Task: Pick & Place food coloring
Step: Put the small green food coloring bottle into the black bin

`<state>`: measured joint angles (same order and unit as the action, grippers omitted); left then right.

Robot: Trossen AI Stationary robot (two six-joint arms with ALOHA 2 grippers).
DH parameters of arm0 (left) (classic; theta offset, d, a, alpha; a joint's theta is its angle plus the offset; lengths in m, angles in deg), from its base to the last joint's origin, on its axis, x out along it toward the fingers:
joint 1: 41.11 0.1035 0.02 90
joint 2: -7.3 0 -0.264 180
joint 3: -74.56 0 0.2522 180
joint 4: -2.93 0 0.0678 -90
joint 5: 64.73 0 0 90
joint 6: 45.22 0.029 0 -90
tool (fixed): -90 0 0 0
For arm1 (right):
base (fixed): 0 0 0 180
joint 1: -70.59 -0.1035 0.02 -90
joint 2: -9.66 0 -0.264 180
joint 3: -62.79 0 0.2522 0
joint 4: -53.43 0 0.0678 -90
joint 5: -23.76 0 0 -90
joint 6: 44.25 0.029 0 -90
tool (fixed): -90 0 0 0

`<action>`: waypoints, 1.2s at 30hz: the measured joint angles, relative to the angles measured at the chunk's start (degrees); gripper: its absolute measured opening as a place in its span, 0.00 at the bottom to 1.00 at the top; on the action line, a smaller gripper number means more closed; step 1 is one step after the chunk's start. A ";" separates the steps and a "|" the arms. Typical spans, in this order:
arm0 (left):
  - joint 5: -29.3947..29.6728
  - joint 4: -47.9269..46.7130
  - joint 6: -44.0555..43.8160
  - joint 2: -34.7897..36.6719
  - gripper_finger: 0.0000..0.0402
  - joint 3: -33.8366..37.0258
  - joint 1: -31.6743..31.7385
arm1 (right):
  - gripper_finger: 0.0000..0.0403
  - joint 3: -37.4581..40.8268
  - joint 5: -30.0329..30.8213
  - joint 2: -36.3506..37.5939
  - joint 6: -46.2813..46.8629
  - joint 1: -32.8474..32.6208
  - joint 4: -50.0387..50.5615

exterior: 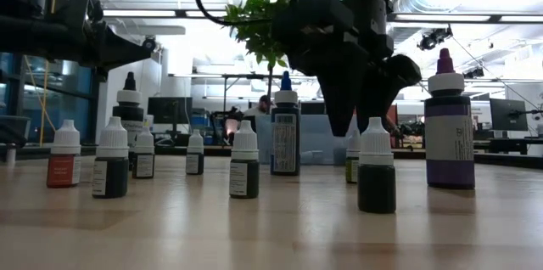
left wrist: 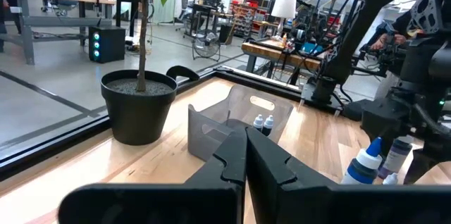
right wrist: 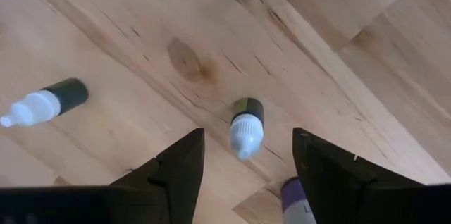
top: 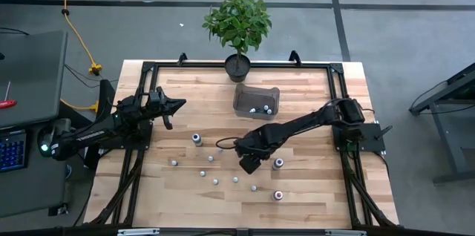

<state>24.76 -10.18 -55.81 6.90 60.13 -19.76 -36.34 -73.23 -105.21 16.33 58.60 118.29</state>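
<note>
Your right gripper point(right wrist: 243, 157), fingers wide, hovers over a white-capped bottle point(right wrist: 246, 128): pick step. Next, lower and close. Left gripper point(top: 176, 105) waits shut.

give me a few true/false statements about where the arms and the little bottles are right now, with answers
1. The right end effector is open above a small white-capped bottle standing on the table. True.
2. The left end effector holds a bottle. False: it is shut on nothing, off to the table's left side, away from the bottles.
3. The clear bin already has bottles inside. True: three caps show in it.
4. The potted plant stands at the table's near edge. False: it is at the far edge, just behind the bin.
5. All remaining bottles lie on their sides. False: in the low view they stand upright.
</note>
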 joint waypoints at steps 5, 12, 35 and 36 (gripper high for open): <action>0.00 0.00 0.00 0.01 0.00 0.00 0.02 | 0.48 0.00 -0.37 -0.76 -0.60 -0.02 -0.92; 0.00 0.00 0.02 0.00 0.00 0.00 0.00 | 0.47 -0.02 -0.27 -0.74 -0.62 0.41 -0.52; 0.02 0.00 0.01 0.00 0.00 0.00 0.00 | 0.17 -0.04 -0.99 -0.74 -2.12 0.33 0.97; 0.02 0.00 0.00 0.00 0.00 0.00 0.02 | 0.16 -0.04 -1.02 -0.74 -2.13 0.33 0.97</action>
<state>24.78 -10.18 -55.81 6.89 60.13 -19.75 -36.38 -74.25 -105.95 14.20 58.93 119.26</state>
